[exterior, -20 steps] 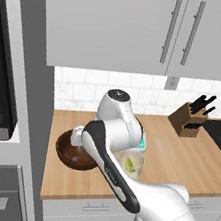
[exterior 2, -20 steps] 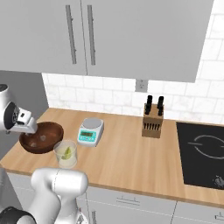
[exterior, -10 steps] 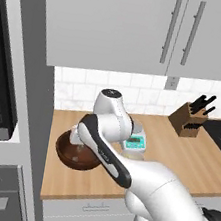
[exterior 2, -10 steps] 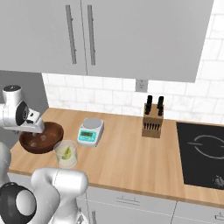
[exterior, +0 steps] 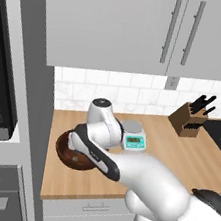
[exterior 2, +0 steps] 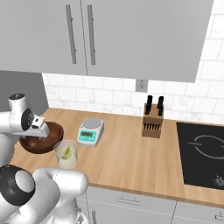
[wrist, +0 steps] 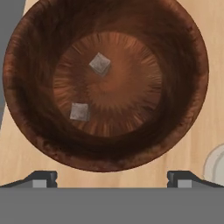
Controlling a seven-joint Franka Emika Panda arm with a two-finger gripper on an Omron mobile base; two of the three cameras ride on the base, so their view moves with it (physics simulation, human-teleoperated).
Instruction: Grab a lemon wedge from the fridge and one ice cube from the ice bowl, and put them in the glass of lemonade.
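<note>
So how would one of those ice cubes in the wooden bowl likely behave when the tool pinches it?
Probably slippery: each cube is ice, though it looks dull and pale grey, so it may squirt from the fingertips. Likely very light, being tiny against the ice bowl. Lying loose on the curved bottom beside another cube, it would probably slide if nudged. The tool hangs open above.

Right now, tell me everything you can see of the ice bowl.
The ice bowl is round, shallow and dark brown, with wood-like grain radiating from its centre. It sits upright on the wooden counter, near its left end, beside the glass of lemonade and left of the small scale. Two small pale ice cubes lie apart on its bottom. The open end effector hangs above it; nothing grips it.
</note>
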